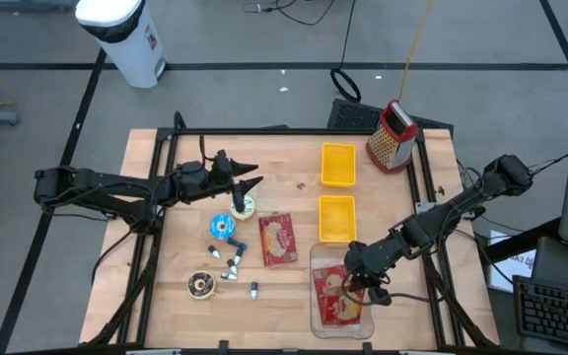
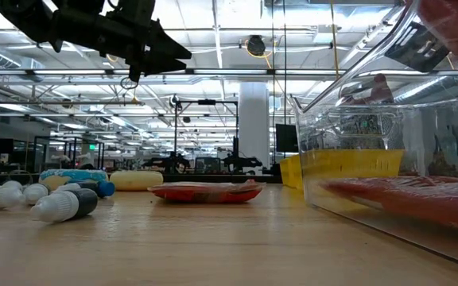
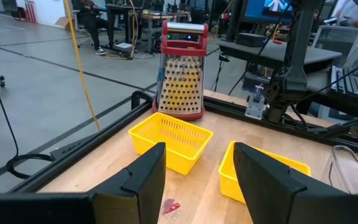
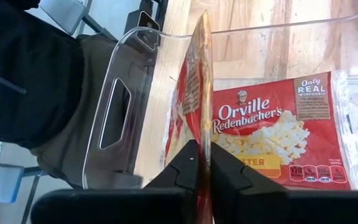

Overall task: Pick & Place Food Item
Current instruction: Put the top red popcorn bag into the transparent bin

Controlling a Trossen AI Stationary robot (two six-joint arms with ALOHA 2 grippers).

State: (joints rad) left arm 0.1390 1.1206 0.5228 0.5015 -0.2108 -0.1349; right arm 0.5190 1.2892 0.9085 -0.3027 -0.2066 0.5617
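My right gripper (image 4: 202, 149) is shut on a red popcorn packet (image 4: 199, 81), which the right wrist view shows edge-on, over a clear plastic bin (image 1: 316, 258) at the table's near right. A second red packet (image 4: 272, 137) lies flat on the bin's floor. A third packet (image 1: 277, 240) lies flat on the table left of the bin. My left gripper (image 1: 254, 180) hangs open above the table's left half, with nothing between its fingers (image 3: 148, 174). My right gripper pinches one end of the packet (image 4: 201, 134) between its two fingers. The fingers slant down from the table's right side. The packet sticks out ahead of them on edge, over the bin. Whether its far end touches the packet below, I cannot tell.
Two yellow baskets (image 1: 338, 165) (image 1: 336, 217) stand behind the bin, and a red-topped grater (image 1: 392, 136) stands at the far right. Toy doughnuts (image 1: 223, 227) (image 1: 202, 285) and several small bottles (image 1: 233, 264) lie on the table's left half, below my left gripper.
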